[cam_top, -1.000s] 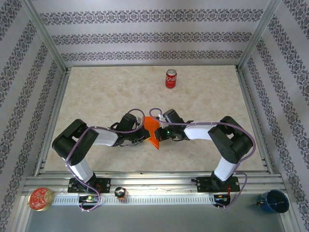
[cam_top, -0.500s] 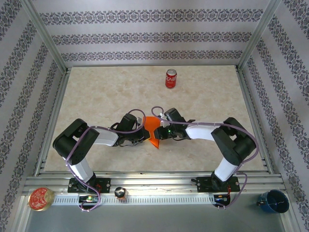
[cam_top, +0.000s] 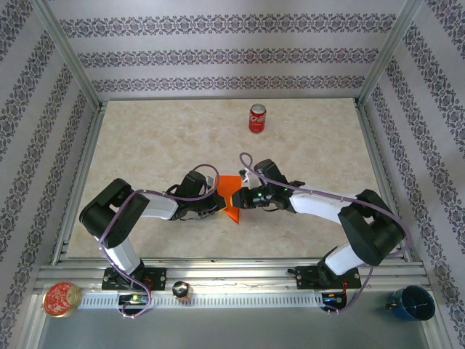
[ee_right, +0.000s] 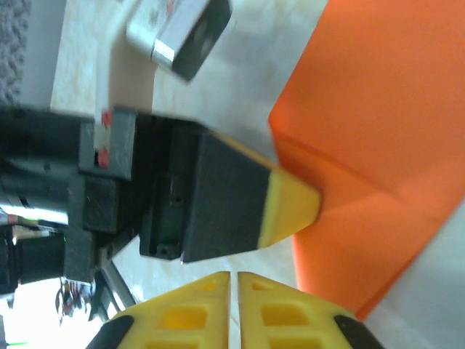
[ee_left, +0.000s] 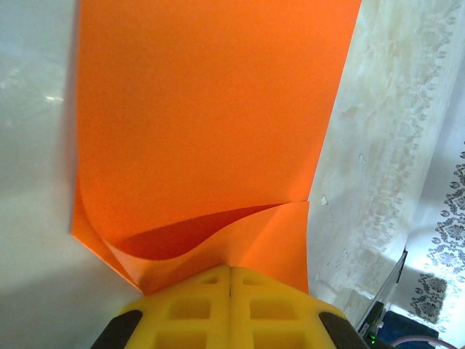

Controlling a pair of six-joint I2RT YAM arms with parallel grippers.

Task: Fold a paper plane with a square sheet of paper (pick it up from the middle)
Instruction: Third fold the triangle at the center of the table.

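The square sheet of paper (cam_top: 231, 190) is bright orange and partly folded, resting on the table midway between the two arms. In the left wrist view the paper (ee_left: 211, 109) shows a crease and one layer curling up. My left gripper (ee_left: 231, 270) is shut on its near edge, and it sits at the paper's left side (cam_top: 218, 201). My right gripper (cam_top: 243, 198) is at the paper's right side. Its yellow fingertips (ee_right: 234, 280) are shut with nothing between them, just short of the paper (ee_right: 385, 123). The left gripper's yellow-tipped finger (ee_right: 290, 203) touches the sheet.
A red soda can (cam_top: 257, 118) stands upright at the back of the table. Metal frame rails (cam_top: 378, 182) border the marbled tabletop (cam_top: 145, 145). On the front ledge sit a blue cup (cam_top: 411, 302) and a round red tin (cam_top: 61, 299).
My right gripper opened, let go of the paper and shut again empty, its arm swinging out to the right. The paper stayed in place. The left gripper kept its grip.
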